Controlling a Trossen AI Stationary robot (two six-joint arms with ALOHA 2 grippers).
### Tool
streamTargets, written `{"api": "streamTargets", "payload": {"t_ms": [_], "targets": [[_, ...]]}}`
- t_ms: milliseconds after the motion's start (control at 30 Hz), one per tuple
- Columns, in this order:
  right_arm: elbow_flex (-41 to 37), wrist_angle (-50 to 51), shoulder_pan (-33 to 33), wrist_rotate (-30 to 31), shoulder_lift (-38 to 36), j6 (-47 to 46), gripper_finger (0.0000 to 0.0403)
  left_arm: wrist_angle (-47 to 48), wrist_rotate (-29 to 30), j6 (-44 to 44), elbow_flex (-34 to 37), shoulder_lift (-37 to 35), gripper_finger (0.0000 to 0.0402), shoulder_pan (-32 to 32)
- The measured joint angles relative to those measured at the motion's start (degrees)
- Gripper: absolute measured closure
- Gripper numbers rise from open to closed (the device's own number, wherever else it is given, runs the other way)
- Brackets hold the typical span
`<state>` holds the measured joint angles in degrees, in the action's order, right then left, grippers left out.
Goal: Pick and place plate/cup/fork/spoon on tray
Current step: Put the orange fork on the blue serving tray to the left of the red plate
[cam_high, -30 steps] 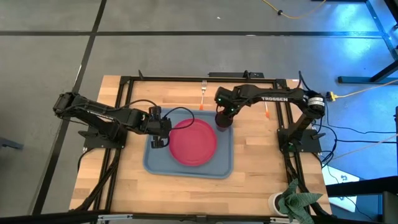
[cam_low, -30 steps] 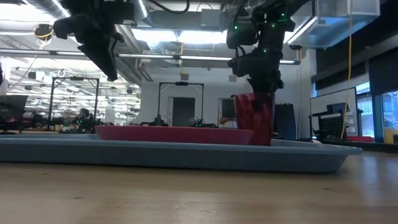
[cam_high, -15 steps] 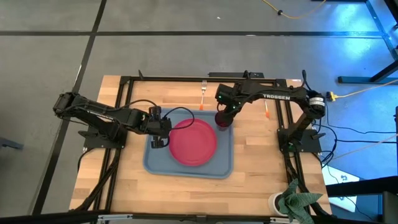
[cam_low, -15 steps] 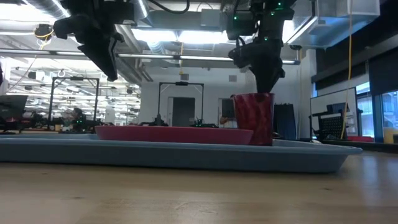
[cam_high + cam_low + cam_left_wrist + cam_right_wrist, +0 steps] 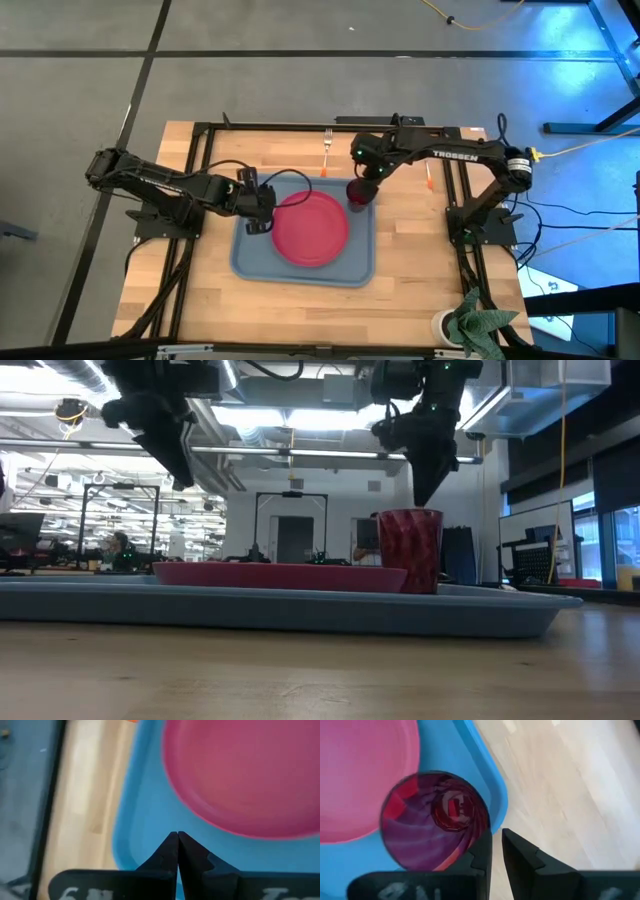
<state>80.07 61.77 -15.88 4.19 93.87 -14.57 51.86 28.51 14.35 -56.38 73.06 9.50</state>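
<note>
Cup dark red, ribbed, upright on tray at 2 o'clock corner, beside plate. Cup base hidden by tray rim in low view. Right claw above cup, fingers slightly apart, empty. Left claw together over tray's 9 o'clock edge.

Robotics lab — open hall, ceiling strip lights, equipment benches behind — wooden rig table.

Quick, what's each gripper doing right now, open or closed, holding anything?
Left gripper: closed, empty.
Right gripper: slightly open, holding nothing, above the cup.
</note>
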Motion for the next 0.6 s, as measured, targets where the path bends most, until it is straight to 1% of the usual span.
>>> {"api": "streamTargets", "payload": {"t_ms": [133,233,367,467,533,600], "targets": [[2.6,0.1,1.0,0.3,-1.8,0.1,0.0353,-0.2,5.9,-0.4,0.0,0.0,0.0401,-0.3],[5.2,0.3,2.5,0.4,-3.5,0.1,0.0353,-1.4,6.6,-1.7,0.0,0.0,0.0401,-0.9],[8.6,2.1,5.5,3.3,-5.8,1.2,0.0353,-5.8,5.7,-3.0,0.0,0.0,0.0401,-4.7],[10.7,3.7,7.9,6.2,-7.2,1.3,0.0353,-10.7,2.4,-4.8,-0.1,0.0,0.0401,-9.5],[11.9,4.6,9.4,8.0,-7.9,0.5,0.0353,-12.3,0.3,-5.8,-1.6,0.1,0.0401,-13.2],[12.9,5.4,10.6,9.0,-8.4,0.0,0.0353,-14.4,-0.4,-6.1,-4.0,0.4,0.0401,-16.7]]}}
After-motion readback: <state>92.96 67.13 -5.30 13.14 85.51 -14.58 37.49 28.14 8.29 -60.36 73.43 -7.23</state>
